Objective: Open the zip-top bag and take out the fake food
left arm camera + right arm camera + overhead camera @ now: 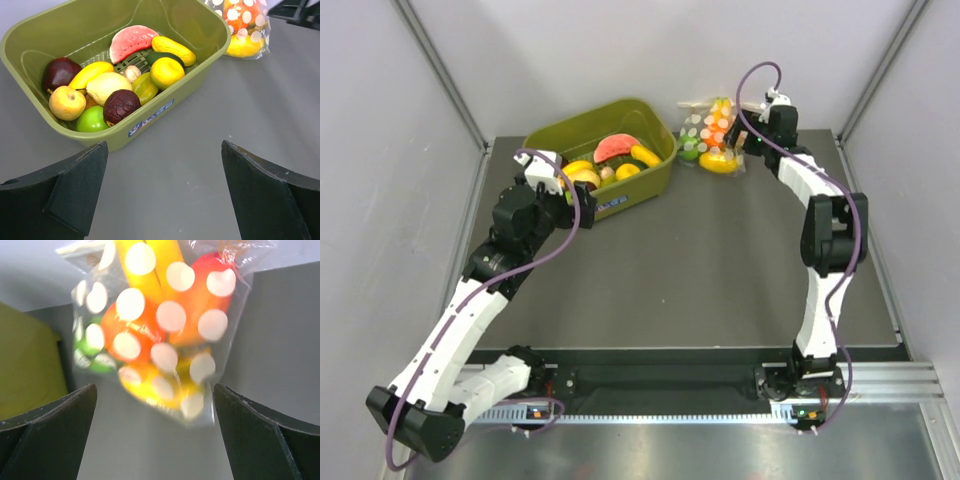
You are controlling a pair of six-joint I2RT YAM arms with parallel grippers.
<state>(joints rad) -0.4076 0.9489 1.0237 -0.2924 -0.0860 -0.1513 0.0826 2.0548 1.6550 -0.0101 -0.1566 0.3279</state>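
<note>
- Right pincer (155,390): jaws wide open, nothing held, zip-top bag (160,335) just ahead of the gap; view is blurred.
- Bag lies at the far edge of the tabletop (720,260), just right of the olive tub (658,178).
- Fake food (195,295) is all inside the bag: red, yellow banana bunch, orange, green.
- Left pincer (165,144): jaws wide open, empty, on the near side of the tub.
- Tub holds loose toy fruit, including a watermelon slice (131,41).
</note>
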